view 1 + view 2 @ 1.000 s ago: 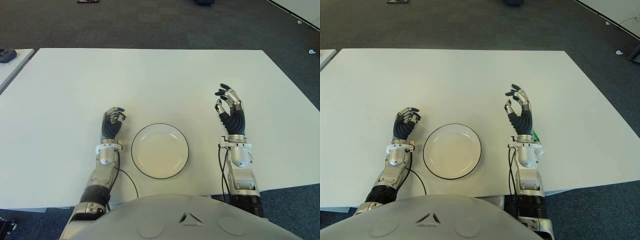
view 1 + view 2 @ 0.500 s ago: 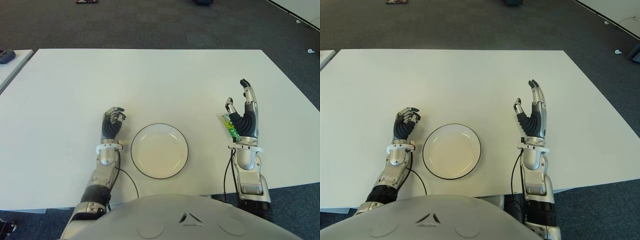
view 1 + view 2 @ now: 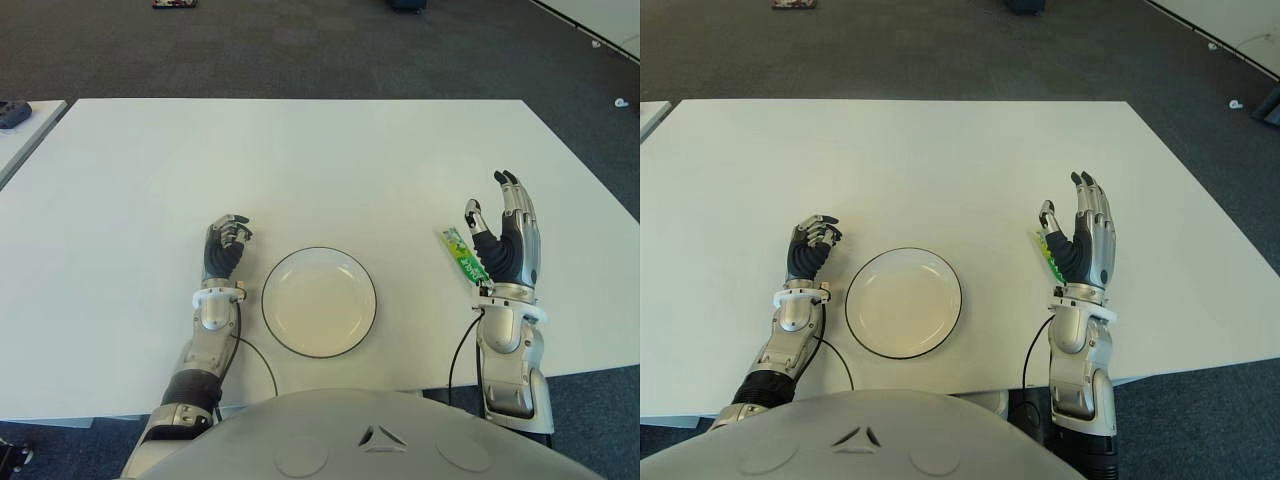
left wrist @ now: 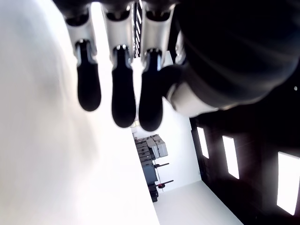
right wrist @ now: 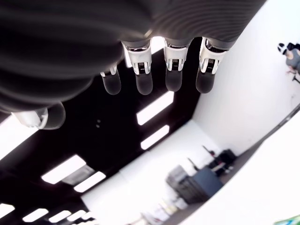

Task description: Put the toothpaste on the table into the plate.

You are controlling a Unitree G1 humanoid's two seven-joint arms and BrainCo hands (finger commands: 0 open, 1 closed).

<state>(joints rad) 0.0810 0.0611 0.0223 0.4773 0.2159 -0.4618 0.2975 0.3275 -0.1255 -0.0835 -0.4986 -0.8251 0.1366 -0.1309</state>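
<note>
Green toothpaste (image 3: 462, 254) flat on table (image 3: 300, 170) | beside right hand (image 3: 505, 243) | fingers (image 3: 512, 200) extended, empty

In the right eye view, much of the green toothpaste tube (image 3: 463, 256) lies hidden behind the robot's raised right hand (image 3: 505, 240), only one end and a strip of its printed side showing, the lettering too small to read. In the right wrist view, a sliver of the tube is cut off at the frame's lower corner. The left hand (image 3: 225, 246) shows its thumb side to the head camera, so its palm cannot be seen. A dark object (image 3: 12, 112) on the side table is cropped by the frame edge.
</note>
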